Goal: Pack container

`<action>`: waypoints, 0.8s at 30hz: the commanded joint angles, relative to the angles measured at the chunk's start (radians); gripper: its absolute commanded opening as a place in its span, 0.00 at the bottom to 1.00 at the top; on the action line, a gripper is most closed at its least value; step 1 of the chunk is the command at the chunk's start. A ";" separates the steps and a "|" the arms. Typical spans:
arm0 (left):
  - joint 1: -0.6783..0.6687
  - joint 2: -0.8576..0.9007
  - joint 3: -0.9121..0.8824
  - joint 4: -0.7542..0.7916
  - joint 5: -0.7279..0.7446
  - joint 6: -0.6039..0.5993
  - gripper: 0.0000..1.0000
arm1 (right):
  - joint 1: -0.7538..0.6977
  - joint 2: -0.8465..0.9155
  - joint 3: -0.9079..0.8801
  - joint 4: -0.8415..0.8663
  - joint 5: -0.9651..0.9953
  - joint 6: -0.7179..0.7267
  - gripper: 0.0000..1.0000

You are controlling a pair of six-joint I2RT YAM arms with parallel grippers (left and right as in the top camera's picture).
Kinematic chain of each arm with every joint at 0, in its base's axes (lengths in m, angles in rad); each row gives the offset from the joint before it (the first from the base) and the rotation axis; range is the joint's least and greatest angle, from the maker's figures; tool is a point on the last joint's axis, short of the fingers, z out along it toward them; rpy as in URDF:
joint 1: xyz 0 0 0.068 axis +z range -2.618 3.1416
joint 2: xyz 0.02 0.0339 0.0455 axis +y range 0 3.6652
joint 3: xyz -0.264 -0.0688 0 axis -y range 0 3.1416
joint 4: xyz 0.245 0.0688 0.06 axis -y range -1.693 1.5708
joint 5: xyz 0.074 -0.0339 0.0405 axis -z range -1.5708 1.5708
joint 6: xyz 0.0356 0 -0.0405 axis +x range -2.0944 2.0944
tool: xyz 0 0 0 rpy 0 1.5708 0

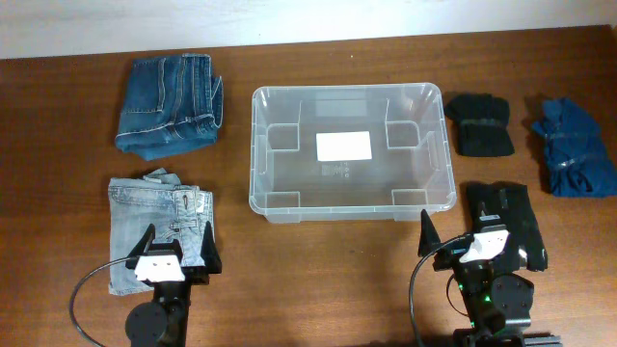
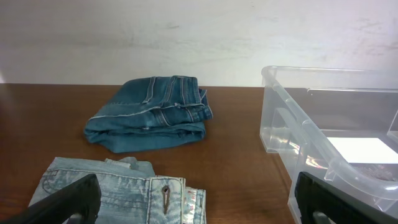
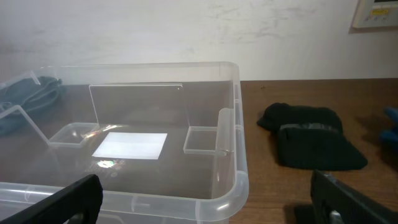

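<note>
The clear plastic container (image 1: 352,207) stands empty at the table's middle, a white label on its base. It also shows in the left wrist view (image 2: 323,158) and the right wrist view (image 3: 239,149). My left gripper (image 1: 178,241) is open and empty above light-blue folded jeans (image 1: 145,217), which the left wrist view shows too (image 2: 124,193). My right gripper (image 1: 472,231) is open and empty above a black folded garment (image 1: 511,207), near the container's front right corner.
Dark-blue folded jeans (image 1: 169,104) lie at the back left and show in the left wrist view (image 2: 152,112). A small black garment (image 1: 482,123) lies right of the container, also in the right wrist view (image 3: 314,143). A dark-blue garment (image 1: 571,145) lies at the far right.
</note>
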 commanded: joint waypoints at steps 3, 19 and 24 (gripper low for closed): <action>-0.003 -0.008 -0.004 -0.005 0.000 0.019 0.99 | -0.008 -0.007 -0.007 0.000 -0.013 -0.007 0.98; -0.003 -0.008 -0.004 -0.004 0.000 0.019 0.99 | -0.006 -0.007 -0.004 0.007 -0.045 -0.006 0.98; -0.003 -0.008 -0.004 -0.005 0.000 0.019 0.99 | -0.006 -0.007 0.030 0.032 -0.092 -0.007 0.99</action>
